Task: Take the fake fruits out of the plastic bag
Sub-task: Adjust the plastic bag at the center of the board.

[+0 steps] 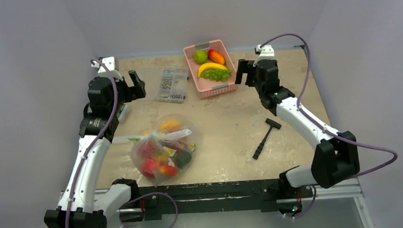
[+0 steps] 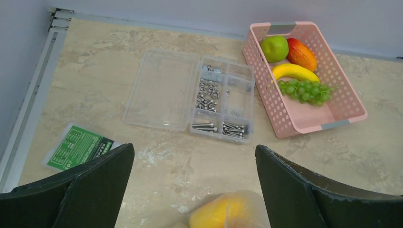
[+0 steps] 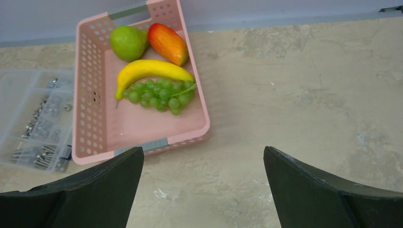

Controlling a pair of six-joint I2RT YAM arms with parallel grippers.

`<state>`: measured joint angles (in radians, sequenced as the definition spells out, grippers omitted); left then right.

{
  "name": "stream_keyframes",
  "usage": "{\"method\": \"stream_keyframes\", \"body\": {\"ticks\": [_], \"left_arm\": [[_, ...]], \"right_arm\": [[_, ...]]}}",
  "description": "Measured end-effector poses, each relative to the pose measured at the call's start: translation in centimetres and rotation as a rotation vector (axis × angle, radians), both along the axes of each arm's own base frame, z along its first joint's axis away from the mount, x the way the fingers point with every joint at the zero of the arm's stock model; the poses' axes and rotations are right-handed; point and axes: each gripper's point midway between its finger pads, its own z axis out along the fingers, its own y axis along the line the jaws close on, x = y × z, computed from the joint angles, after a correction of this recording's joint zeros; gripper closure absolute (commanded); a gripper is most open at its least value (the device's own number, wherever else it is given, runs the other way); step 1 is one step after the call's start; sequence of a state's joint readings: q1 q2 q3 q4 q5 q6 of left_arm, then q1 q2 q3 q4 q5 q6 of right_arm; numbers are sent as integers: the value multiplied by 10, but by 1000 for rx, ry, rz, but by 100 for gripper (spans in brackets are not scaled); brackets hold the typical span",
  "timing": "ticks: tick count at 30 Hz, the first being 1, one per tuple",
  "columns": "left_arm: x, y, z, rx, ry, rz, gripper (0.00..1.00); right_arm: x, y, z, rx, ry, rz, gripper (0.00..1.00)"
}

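I judge this the pre-grasp step: my left fingers [image 2: 90,190] and right fingers [image 3: 313,190] stand apart and empty toward the bench's [image 1: 232,133] far edge, so I must next descend to the clear crinkly plastic bag [image 1: 174,125], which holds the small glossy fake fruits [image 1: 150,164] near the front-left edge.

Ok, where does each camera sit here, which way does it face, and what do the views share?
Top external: above and behind the arm bases, looking down at the table; both arms show base to gripper, with the plastic bag near the front.
Left wrist: on the left arm, facing forward and down at the parts case; the open left gripper frames the bottom.
Right wrist: on the right arm, facing the pink basket; the open right gripper frames the bottom.
All three show the pink basket and parts case.
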<state>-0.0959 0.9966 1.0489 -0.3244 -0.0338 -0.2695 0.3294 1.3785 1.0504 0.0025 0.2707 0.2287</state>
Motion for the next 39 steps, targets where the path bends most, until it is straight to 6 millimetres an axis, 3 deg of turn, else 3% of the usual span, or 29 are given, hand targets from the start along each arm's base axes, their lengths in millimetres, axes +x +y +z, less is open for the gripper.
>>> {"method": "stream_keyframes", "body": {"ticks": [7, 12, 16, 21, 29, 34, 39], "left_arm": [[-10, -30, -10, 83, 35, -88, 0], [-14, -36, -14, 116, 49, -105, 0], [-15, -37, -14, 132, 48, -99, 0], [-25, -42, -23, 149, 101, -123, 0], [-64, -38, -34, 139, 160, -162, 2], [-91, -28, -63, 151, 199, -158, 4], [-91, -26, -70, 160, 218, -150, 4]], "right_arm": [[-5, 38, 2, 43, -1, 75, 1], [-15, 73, 3, 121, 11, 162, 1], [-33, 121, 9, 213, 10, 301, 1], [-75, 189, 10, 264, 37, 543, 1], [-130, 261, -19, 237, 111, 832, 1], [-156, 296, -40, 170, 136, 956, 1], [-170, 322, -56, 83, 129, 1038, 1]]}}
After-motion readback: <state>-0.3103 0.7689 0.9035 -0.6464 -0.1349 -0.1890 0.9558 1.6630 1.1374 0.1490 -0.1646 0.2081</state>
